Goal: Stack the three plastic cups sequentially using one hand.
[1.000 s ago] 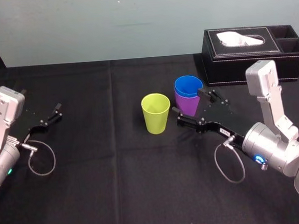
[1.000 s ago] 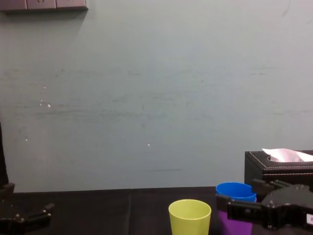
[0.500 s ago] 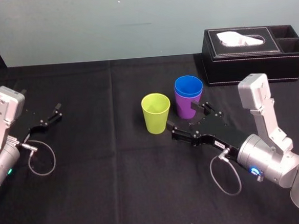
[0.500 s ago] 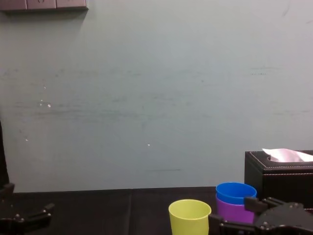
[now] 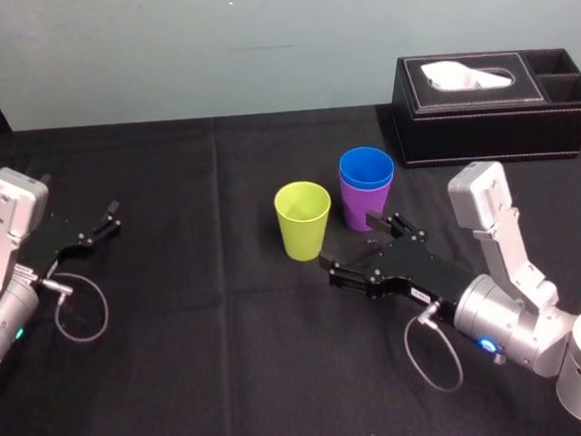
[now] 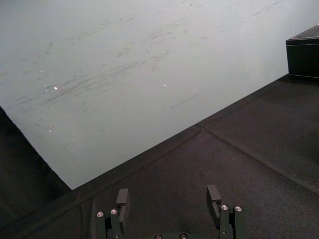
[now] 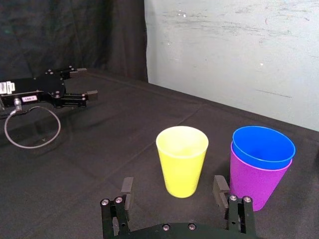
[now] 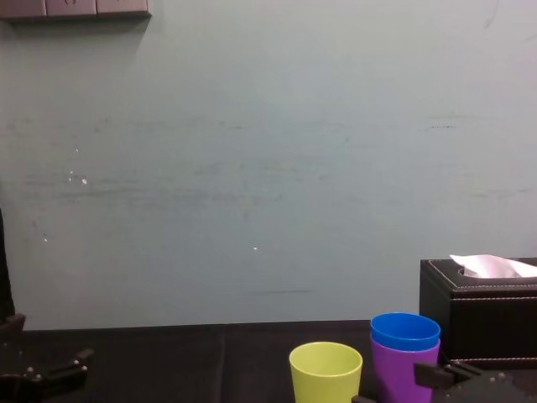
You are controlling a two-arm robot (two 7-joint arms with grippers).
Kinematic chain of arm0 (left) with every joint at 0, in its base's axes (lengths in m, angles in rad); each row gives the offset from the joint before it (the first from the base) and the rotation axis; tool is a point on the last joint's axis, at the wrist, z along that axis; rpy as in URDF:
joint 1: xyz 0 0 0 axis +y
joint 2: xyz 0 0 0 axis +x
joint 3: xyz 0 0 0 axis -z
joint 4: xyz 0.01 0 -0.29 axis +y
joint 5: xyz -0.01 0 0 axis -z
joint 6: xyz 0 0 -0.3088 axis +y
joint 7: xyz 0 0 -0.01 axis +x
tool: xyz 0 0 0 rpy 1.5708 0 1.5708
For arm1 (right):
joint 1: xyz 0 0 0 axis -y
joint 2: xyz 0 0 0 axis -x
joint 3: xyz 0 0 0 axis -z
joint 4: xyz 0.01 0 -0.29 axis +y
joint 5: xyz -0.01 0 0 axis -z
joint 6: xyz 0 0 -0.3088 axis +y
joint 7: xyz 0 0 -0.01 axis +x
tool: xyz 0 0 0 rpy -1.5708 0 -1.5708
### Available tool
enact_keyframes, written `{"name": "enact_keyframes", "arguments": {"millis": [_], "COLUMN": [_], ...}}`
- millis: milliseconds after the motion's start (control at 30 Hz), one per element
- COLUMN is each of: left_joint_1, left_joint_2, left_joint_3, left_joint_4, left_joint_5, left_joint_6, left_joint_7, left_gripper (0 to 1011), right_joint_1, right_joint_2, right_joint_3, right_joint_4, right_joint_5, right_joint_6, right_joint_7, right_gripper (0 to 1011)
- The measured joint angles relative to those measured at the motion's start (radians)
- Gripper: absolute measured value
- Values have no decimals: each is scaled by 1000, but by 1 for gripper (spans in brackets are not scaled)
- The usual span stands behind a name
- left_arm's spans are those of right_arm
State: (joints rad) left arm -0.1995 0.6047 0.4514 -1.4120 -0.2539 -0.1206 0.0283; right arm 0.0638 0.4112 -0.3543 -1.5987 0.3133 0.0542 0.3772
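Note:
A yellow-green cup stands upright in the middle of the black table. Just right of it, the blue cup sits nested inside the purple cup. My right gripper is open and empty, low over the table on the near side of the cups and touching none. In the right wrist view the yellow-green cup stands a little ahead of the open fingers, with the blue cup in the purple cup beside it. My left gripper is parked open at the far left.
A black tissue box with white tissue stands at the back right, behind the cups. A grey wall closes the table's far edge. A grey cable loop lies by the left arm. Bare black cloth spreads between the arms.
My right gripper has drawn back from the blue-and-purple stack, toward me and leftward, and stays open. The cups and the left arm have not moved.

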Motion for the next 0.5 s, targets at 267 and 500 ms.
{"name": "enact_keyframes", "arguments": {"millis": [267, 500], "left_joint_1": [0, 0], "left_joint_2": [0, 0], "left_joint_3": [0, 0], "left_joint_4": [0, 0], "left_joint_5": [0, 0], "left_joint_6": [0, 0], "left_joint_7": [0, 0], "left_gripper": [1011, 1011], "right_joint_1": [15, 33], "right_joint_2": [-19, -40], "right_joint_3": [-14, -29], "right_joint_4": [34, 62], "right_joint_5": [-29, -58], "right_joint_6": [-8, -9], "right_joint_7": [-9, -18], "right_gripper": [1000, 1000]}}
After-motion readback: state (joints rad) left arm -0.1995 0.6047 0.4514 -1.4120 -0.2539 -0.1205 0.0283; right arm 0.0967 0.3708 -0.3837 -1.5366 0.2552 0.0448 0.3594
